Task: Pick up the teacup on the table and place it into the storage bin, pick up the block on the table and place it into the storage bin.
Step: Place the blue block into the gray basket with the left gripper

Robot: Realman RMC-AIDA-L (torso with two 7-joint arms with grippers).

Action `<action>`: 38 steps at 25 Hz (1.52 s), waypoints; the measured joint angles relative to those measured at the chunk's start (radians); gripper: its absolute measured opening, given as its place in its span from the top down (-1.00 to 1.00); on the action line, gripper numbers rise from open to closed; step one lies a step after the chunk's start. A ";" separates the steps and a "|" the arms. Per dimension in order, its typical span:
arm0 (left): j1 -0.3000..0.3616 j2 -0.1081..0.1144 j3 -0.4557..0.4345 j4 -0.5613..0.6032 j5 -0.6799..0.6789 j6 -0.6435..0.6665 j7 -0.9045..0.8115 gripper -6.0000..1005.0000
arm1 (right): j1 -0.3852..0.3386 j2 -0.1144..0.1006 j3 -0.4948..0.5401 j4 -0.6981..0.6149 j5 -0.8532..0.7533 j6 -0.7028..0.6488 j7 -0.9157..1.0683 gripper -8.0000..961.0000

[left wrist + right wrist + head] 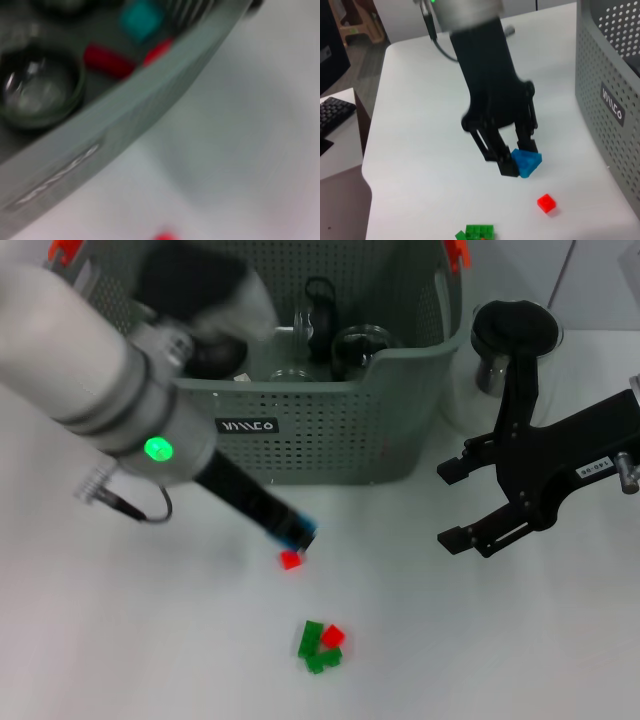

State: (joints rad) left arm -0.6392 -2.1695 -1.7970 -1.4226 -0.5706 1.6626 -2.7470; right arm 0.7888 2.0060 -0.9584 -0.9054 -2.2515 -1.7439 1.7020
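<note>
Partly hidden, left tool (520, 162) grips blue block (527, 163).

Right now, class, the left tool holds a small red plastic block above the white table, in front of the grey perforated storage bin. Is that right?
Not quite. The block in the left tool is blue, as the right wrist view shows; the small red plastic block lies loose on the white table, before the grey perforated storage bin.

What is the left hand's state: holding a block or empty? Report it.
Holding: the left hand is shut on the blue block, lifted above the table.

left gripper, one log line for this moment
left gripper: shut on blue block, above table | storage bin: behind it | right gripper: open, idle at right
</note>
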 joint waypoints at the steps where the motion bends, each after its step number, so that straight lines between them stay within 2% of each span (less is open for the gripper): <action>1: 0.006 0.000 -0.064 -0.013 -0.054 0.022 0.035 0.14 | 0.000 0.000 0.003 0.002 0.000 -0.001 0.000 -0.97; 6: 0.006 0.011 -0.321 -0.020 -0.257 0.083 0.161 0.12 | 0.000 0.001 0.014 0.016 0.002 -0.002 0.000 -0.97; 9: -0.009 0.026 -0.386 -0.014 -0.297 0.078 0.187 0.11 | 0.000 0.002 0.019 0.022 0.003 -0.001 0.003 -0.97; 11: -0.049 0.059 -0.454 0.013 -0.315 0.022 0.208 0.10 | 0.000 0.002 0.025 0.023 0.003 -0.001 0.007 -0.97; 14: -0.095 0.099 -0.483 0.083 -0.311 -0.063 0.216 0.09 | 0.000 0.002 0.031 0.030 0.003 -0.002 0.015 -0.97; 16: -0.142 0.145 -0.481 0.191 -0.302 -0.161 0.219 0.08 | 0.000 0.003 0.032 0.034 0.003 -0.002 0.020 -0.97; 17: -0.178 0.181 -0.470 0.293 -0.289 -0.241 0.219 0.08 | 0.000 0.004 0.033 0.035 0.003 -0.002 0.022 -0.97; 18: -0.178 0.181 -0.470 0.293 -0.289 -0.241 0.219 0.07 | 0.000 0.005 0.034 0.035 0.003 -0.002 0.024 -0.97; 19: -0.199 0.199 -0.464 0.348 -0.279 -0.283 0.220 0.07 | 0.000 0.007 0.035 0.035 0.003 -0.002 0.026 -0.97; 21: -0.233 0.218 -0.459 0.426 -0.247 -0.331 0.220 0.06 | 0.000 0.010 0.037 0.035 0.003 -0.002 0.028 -0.97; 23: -0.252 0.219 -0.458 0.457 -0.208 -0.356 0.220 0.06 | 0.000 0.012 0.038 0.035 0.003 0.000 0.032 -0.97; 29: -0.253 0.178 -0.439 0.383 -0.092 -0.385 0.213 0.03 | 0.001 0.016 0.038 0.036 0.003 0.003 0.039 -0.97; 35: -0.242 0.161 -0.443 0.302 -0.028 -0.368 0.207 -0.24 | 0.007 0.018 0.041 0.036 0.003 0.005 0.041 -0.97; 38: -0.223 0.159 -0.441 0.209 -0.035 -0.280 0.212 -0.37 | 0.009 0.021 0.052 0.036 0.003 0.009 0.041 -0.97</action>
State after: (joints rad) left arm -0.8622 -2.0106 -2.2385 -1.2139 -0.6052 1.3824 -2.5353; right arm 0.7979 2.0273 -0.9064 -0.8697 -2.2485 -1.7346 1.7426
